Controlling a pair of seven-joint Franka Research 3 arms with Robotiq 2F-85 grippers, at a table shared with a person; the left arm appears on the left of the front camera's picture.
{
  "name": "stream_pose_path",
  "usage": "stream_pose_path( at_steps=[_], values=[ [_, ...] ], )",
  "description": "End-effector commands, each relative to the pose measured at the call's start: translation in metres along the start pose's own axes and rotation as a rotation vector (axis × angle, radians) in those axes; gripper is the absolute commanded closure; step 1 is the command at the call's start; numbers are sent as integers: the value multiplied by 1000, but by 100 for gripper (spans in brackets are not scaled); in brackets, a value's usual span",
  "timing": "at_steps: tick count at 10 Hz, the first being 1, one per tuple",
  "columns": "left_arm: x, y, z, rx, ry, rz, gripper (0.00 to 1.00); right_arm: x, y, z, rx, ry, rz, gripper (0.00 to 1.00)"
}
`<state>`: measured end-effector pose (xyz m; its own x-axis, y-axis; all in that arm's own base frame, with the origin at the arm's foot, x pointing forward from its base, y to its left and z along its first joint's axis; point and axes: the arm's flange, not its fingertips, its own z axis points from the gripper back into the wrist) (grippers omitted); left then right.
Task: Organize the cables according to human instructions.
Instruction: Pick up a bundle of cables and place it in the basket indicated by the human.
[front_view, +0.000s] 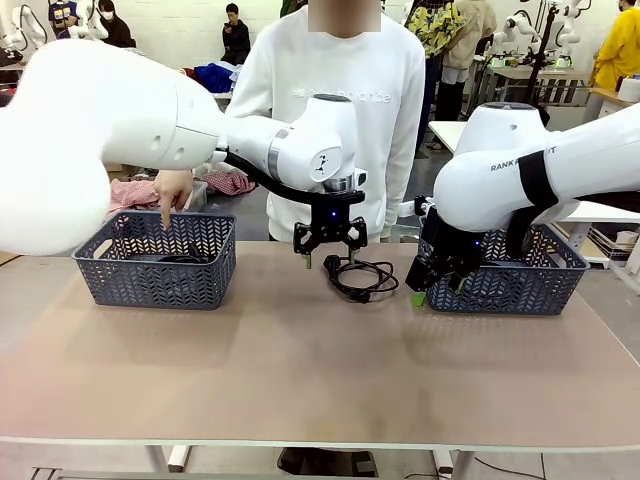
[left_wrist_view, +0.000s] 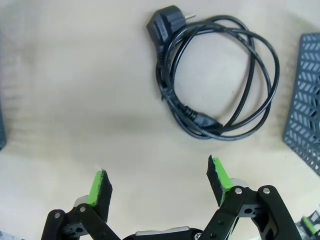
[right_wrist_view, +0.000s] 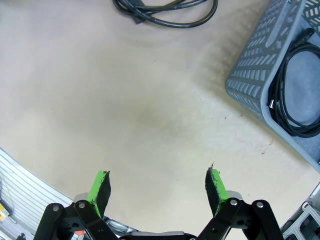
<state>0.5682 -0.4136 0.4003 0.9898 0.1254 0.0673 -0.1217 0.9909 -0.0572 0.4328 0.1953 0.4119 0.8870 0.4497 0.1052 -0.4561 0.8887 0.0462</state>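
Observation:
One coiled black cable (front_view: 362, 276) lies on the table between the two baskets. In the left wrist view the cable (left_wrist_view: 222, 80) sits beyond and to the right of the fingers, its plug (left_wrist_view: 165, 25) at the far end. My left gripper (front_view: 330, 242) hovers open just above and left of it, with nothing between its green pads (left_wrist_view: 100, 187). My right gripper (front_view: 436, 286) hangs open and empty by the right basket's left front corner. Another cable (right_wrist_view: 295, 95) lies inside that basket. The person's hand (front_view: 170, 195) points a finger down into the left basket, where a dark cable (front_view: 180, 258) rests.
The left lattice basket (front_view: 150, 275) stands at the table's left, the right basket (front_view: 520, 285) at its right. The person stands at the far edge behind the middle. The near half of the tan table (front_view: 300, 370) is bare. In the right wrist view the table's edge (right_wrist_view: 20, 175) shows.

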Motion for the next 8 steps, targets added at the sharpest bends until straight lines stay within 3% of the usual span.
stream_pose_path(
  at_steps=[1, 5, 8],
  values=[
    [9, -2, -9, -37, -2, 84, 0, 0, 0, 2, 0, -5, 0, 0],
    [16, -5, -32, -36, -28, 162, 0, 0, 0, 2, 0, -5, 0, 0],
    [17, -3, -32, -37, 0, 121, 0, 0, 0, 2, 0, -5, 0, 0]
  ],
)
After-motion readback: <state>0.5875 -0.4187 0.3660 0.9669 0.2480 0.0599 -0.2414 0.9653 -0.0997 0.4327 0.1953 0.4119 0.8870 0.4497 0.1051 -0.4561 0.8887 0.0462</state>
